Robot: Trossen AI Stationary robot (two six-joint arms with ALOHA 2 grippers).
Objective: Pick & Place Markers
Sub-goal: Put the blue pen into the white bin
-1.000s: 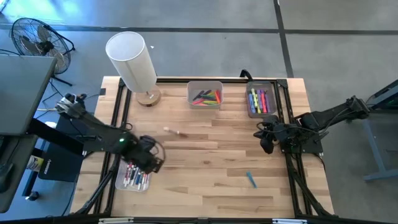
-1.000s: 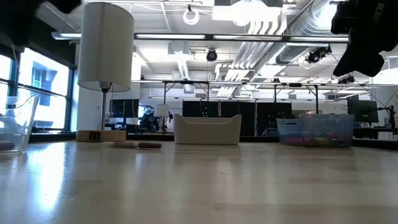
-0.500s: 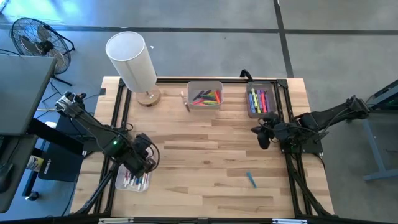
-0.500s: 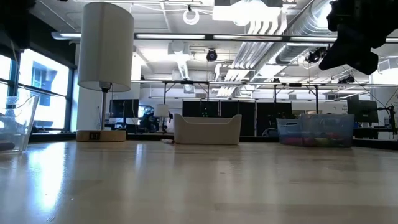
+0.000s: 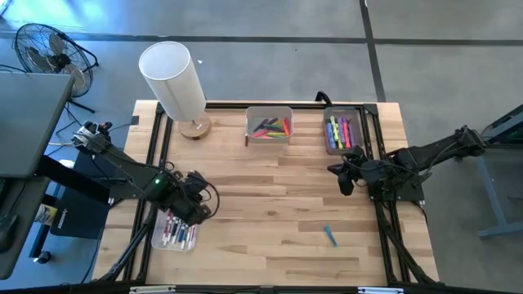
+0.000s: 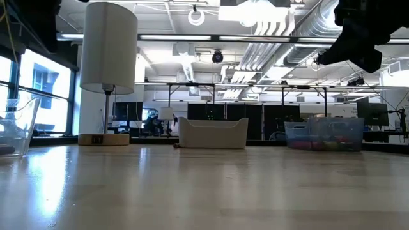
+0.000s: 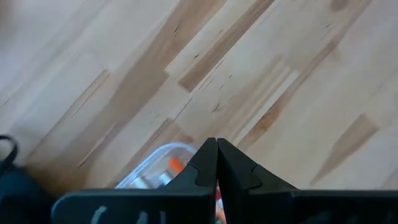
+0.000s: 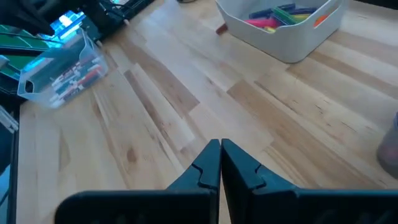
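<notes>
Markers lie in three bins: a near-left bin (image 5: 174, 234), a far-centre bin (image 5: 270, 125) and a far-right bin (image 5: 343, 131). One blue marker (image 5: 329, 235) lies loose on the table near the right. A reddish marker (image 8: 221, 28) rests on the table against the centre bin's left wall (image 8: 249, 36). My left gripper (image 5: 198, 206) hangs shut over the edge of the near-left bin (image 7: 158, 162), holding nothing. My right gripper (image 5: 337, 173) hovers shut over the table's right part, above the tabletop (image 6: 354, 38), empty too.
A white-shaded lamp (image 5: 173, 82) on a wooden base stands at the far-left corner. Black frame rails run along the table's left and right sides. Bare wood lies between the two grippers. A fan stands on the floor beyond the left edge.
A loose marker has travelled across the table from left of centre toward the far edge and now lies against the far-centre bin's left side. My right gripper has drifted a little toward the table's left.
</notes>
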